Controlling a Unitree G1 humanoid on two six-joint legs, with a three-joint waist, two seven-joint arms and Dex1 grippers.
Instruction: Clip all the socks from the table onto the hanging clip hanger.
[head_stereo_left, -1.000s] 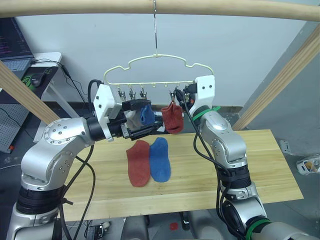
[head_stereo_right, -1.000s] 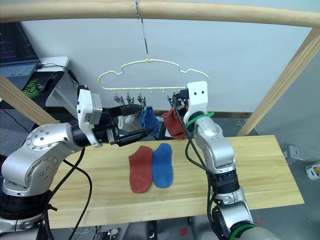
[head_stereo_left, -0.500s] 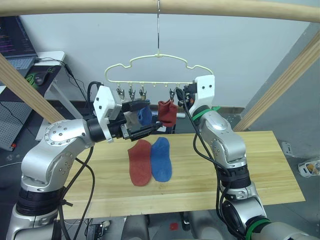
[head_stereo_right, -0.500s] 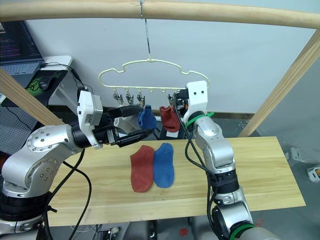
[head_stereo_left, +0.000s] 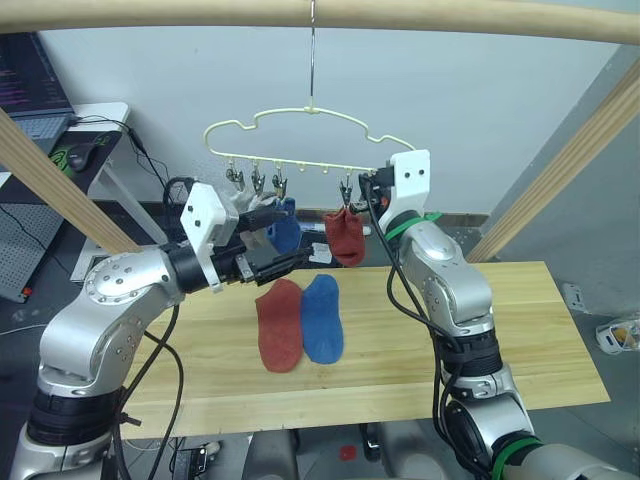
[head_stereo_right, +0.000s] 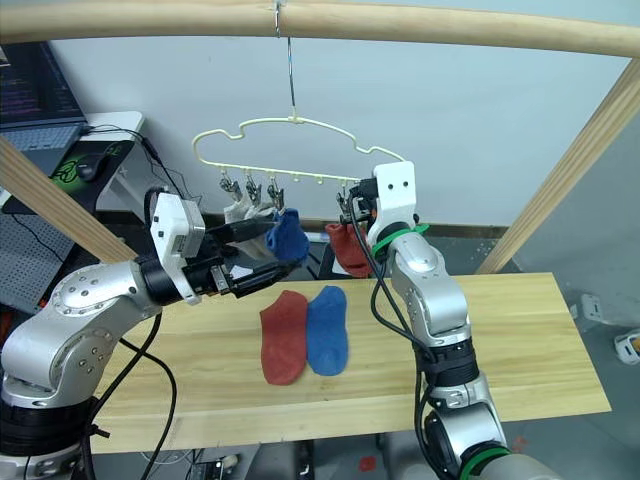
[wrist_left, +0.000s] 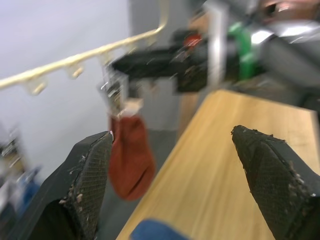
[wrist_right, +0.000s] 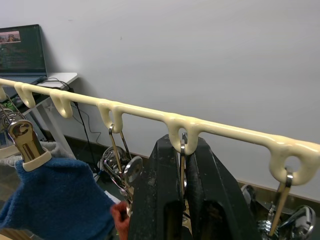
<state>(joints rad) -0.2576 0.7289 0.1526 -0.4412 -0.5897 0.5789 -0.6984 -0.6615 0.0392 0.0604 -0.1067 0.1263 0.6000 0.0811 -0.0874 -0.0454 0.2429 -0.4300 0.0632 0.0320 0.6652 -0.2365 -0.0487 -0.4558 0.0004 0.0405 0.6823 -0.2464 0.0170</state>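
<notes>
Two short knit socks lie side by side and touching near the middle of the long light-wood plank table: a rust-red sock on the robot's left and a blue sock on its right, each with its long axis running from the near edge toward the far edge. Above the table's far edge, the thin pale-yellow wire clip hanger with a wavy outline hangs by its metal hook from a thick wooden pole, its bar running left to right. Clipped along that bar are two light grey socks, a second blue sock and a second rust-red sock, all dangling with their long axes roughly vertical. The right gripper is raised to the bar with its two black fingers pressed together around a metal clip's wire loop, just above the hanging rust-red sock. The left gripper hovers beside the hanging socks, fingers spread wide and holding nothing.
</notes>
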